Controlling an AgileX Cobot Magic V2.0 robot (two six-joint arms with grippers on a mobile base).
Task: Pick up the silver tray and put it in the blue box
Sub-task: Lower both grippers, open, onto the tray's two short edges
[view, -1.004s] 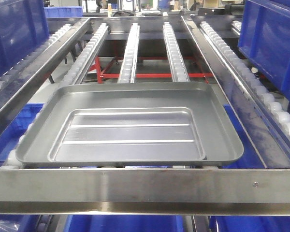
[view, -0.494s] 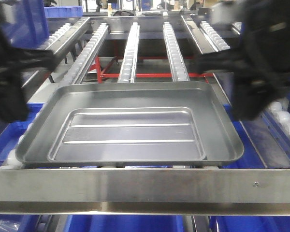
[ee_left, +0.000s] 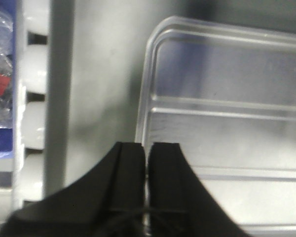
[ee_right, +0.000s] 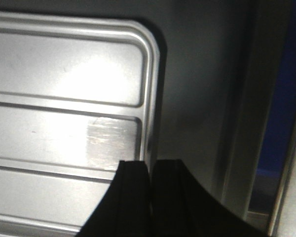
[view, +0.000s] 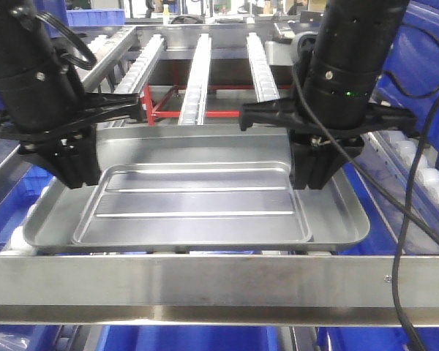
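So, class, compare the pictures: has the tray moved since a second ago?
No. The tray still lines up the same against the front rail.

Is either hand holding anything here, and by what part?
Nothing is held. The left hand and right hand are both shut on nothing, over opposite ends of the tray.

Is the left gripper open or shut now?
Shut. In the left wrist view, the left gripper has black fingers meeting along a thin seam, holding nothing, above the shallow silver metal tray.
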